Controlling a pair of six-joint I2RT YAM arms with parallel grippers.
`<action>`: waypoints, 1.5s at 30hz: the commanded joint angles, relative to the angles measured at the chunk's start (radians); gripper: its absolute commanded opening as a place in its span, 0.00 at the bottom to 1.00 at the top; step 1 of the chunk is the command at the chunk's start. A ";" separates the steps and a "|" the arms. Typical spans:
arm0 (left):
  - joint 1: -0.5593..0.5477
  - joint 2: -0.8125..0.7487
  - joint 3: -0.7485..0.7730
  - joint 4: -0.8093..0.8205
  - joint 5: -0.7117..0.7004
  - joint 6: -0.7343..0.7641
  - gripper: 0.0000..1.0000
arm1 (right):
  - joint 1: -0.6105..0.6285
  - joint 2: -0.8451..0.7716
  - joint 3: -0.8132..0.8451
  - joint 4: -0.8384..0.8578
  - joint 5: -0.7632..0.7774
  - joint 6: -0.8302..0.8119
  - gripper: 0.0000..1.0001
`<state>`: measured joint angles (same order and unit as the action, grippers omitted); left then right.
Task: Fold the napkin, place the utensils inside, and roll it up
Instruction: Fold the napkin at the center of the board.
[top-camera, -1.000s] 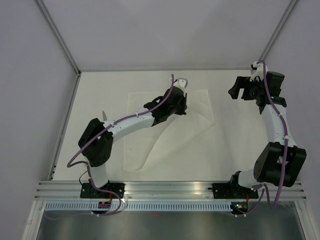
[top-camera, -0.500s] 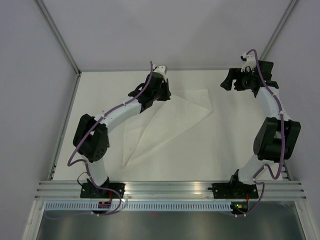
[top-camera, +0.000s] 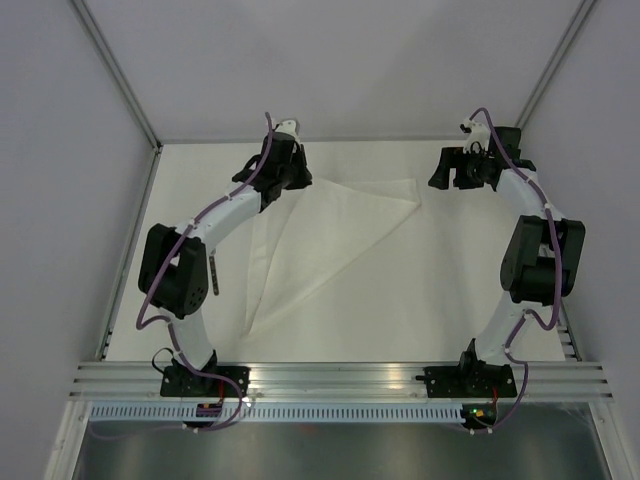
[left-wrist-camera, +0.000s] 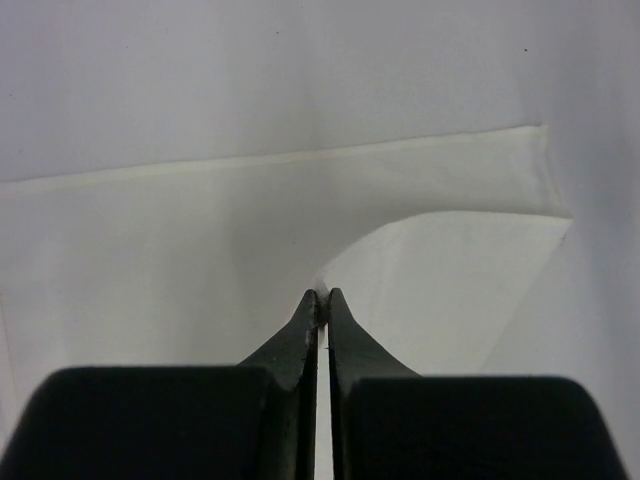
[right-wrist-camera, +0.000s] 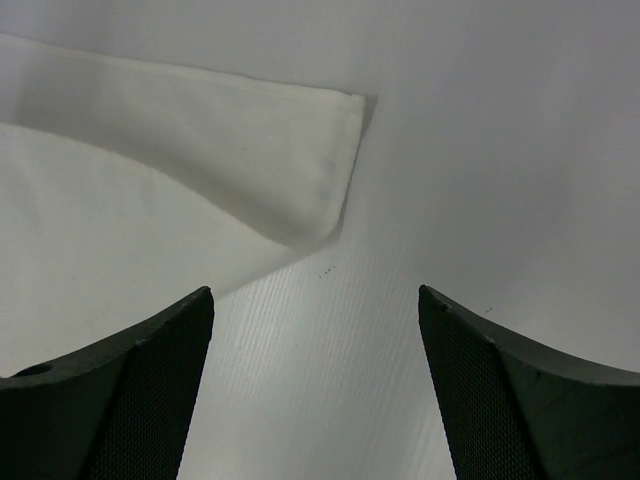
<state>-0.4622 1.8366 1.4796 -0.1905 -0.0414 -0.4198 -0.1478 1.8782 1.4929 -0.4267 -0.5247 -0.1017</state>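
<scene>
The white napkin (top-camera: 340, 230) lies folded along a diagonal, a triangle running from the near left to the far right. My left gripper (top-camera: 295, 182) is short of the napkin's far left corner, shut on a pinch of the cloth (left-wrist-camera: 200, 250); its tips (left-wrist-camera: 323, 295) meet on the fabric. My right gripper (top-camera: 448, 178) is open and empty, just right of the napkin's far right corner (right-wrist-camera: 250, 150), with bare table between its fingers (right-wrist-camera: 313, 290). A slim dark sliver (top-camera: 212, 280) beside my left arm's elbow may be the knife; the rest of it is hidden.
The off-white table (top-camera: 480, 280) is bounded by grey walls at the back and sides. A metal rail (top-camera: 340, 372) runs along the near edge by the arm bases.
My left gripper has moved toward the far left with the napkin corner, spreading the fold into a triangle. My right gripper has moved left toward the napkin's far right corner.
</scene>
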 joint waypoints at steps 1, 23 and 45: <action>0.013 0.009 0.064 -0.021 0.031 0.003 0.02 | 0.010 -0.002 0.033 0.013 0.025 -0.021 0.88; 0.118 0.038 0.103 -0.049 0.037 -0.010 0.02 | 0.033 0.071 0.078 -0.001 0.069 -0.030 0.87; 0.180 0.075 0.114 -0.055 0.037 -0.025 0.02 | 0.044 0.073 0.069 -0.014 0.084 -0.046 0.86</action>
<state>-0.2935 1.9236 1.5940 -0.2562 -0.0223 -0.4206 -0.1081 1.9461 1.5288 -0.4351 -0.4564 -0.1287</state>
